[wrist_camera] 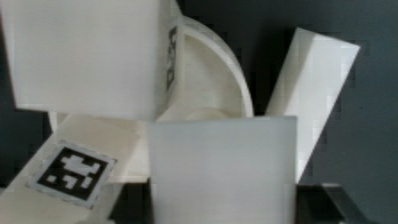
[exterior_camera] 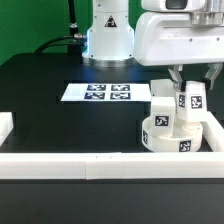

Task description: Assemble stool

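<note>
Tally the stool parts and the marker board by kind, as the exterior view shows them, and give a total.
Seat: 1
Legs, one in the gripper and two more on the seat: 3
Marker board: 1
Total: 5

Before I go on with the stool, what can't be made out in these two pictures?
- Exterior view: the seat holes, hidden by the legs on it.
- Wrist view: the white parts are blurred and cut off by the edges; only one tag is clear.
</note>
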You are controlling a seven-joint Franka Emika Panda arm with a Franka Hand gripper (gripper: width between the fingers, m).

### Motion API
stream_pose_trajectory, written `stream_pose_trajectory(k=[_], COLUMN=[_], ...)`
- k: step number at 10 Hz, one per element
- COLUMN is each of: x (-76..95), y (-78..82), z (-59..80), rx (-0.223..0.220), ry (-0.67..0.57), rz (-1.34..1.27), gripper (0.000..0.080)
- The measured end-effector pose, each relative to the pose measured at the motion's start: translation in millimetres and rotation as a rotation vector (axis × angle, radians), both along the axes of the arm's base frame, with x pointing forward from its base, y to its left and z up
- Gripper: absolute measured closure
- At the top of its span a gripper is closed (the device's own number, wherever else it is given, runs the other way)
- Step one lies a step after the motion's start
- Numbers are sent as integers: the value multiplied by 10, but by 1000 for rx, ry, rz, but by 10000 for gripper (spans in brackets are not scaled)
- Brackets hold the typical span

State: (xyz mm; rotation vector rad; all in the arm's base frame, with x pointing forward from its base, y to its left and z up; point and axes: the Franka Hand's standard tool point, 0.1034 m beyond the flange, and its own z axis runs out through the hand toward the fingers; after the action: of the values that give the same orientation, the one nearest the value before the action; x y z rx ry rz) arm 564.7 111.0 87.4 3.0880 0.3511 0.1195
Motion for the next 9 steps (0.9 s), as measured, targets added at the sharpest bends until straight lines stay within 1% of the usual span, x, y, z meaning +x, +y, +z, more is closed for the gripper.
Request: stream_pose_trajectory(k=[2, 3, 4, 5, 7, 8, 9], x=[-3, -13, -5, 3, 59, 79, 88], y=[13, 7, -33, -33, -29, -38, -44], z=[-1, -8, -7, -7, -1, 2, 3], rx=[17, 37, 88, 119, 164, 177, 181], ry=[-2, 3, 13, 32, 69, 66, 59], rz=[-145, -251, -406, -562, -758, -830, -867], gripper=[462, 462, 462, 462, 462, 462, 462])
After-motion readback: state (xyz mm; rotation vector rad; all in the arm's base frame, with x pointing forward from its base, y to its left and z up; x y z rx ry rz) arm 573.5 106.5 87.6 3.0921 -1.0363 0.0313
